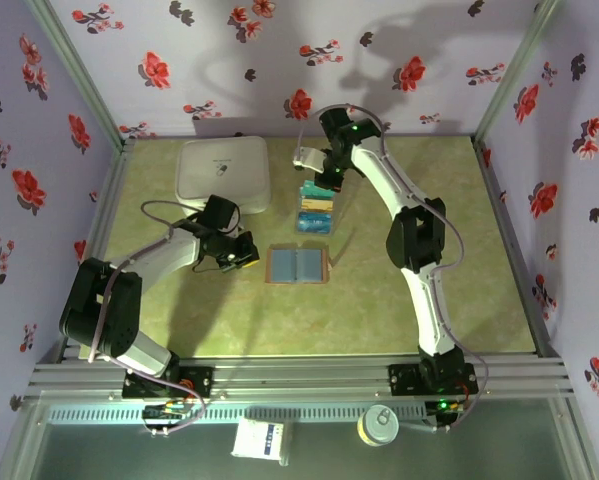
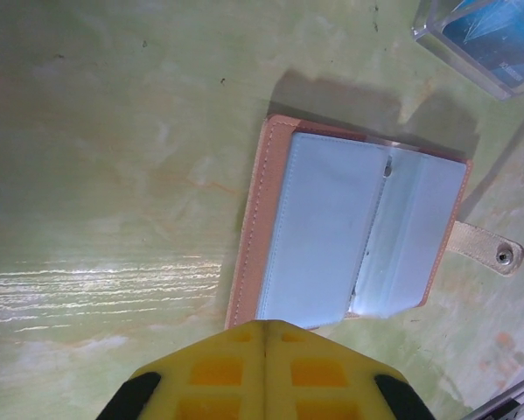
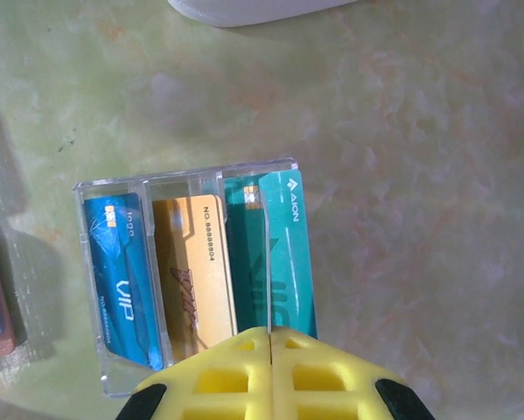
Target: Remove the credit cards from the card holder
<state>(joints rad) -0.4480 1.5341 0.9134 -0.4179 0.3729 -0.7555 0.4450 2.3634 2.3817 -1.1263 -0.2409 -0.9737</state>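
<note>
Top external view.
- Table (image 1: 401,291): green mottled top.
- Card holder (image 1: 298,265): lying open and flat near the middle, grey-blue inside facing up.
- Clear tray (image 1: 329,222): just beyond the holder, carrying the credit cards (image 1: 316,207).
- White box (image 1: 224,172): far left, apart from both.
- Left tool (image 1: 243,257): just left of the holder.
- Right tool (image 1: 322,185): over the tray's far end.

Left wrist view.
- Left tool: yellow fingers pressed together, nothing between them.
- Holder sleeves: they look empty to you here. Clasp tab (image 2: 485,249) is splayed out to one side.

Right wrist view.
- Right tool: closed on a card, above the tray.
- Blue card (image 3: 122,284), orange card (image 3: 196,276), teal card (image 3: 288,254): one per compartment, side by side.

Advice.
- The removal looks complete.
- Before you call it done, check both sleeves from the left wrist for a card edge.
- If you withdraw the right tool, open it first, then lift it straight up so it does not catch the tray wall or tip the teal card.
</note>
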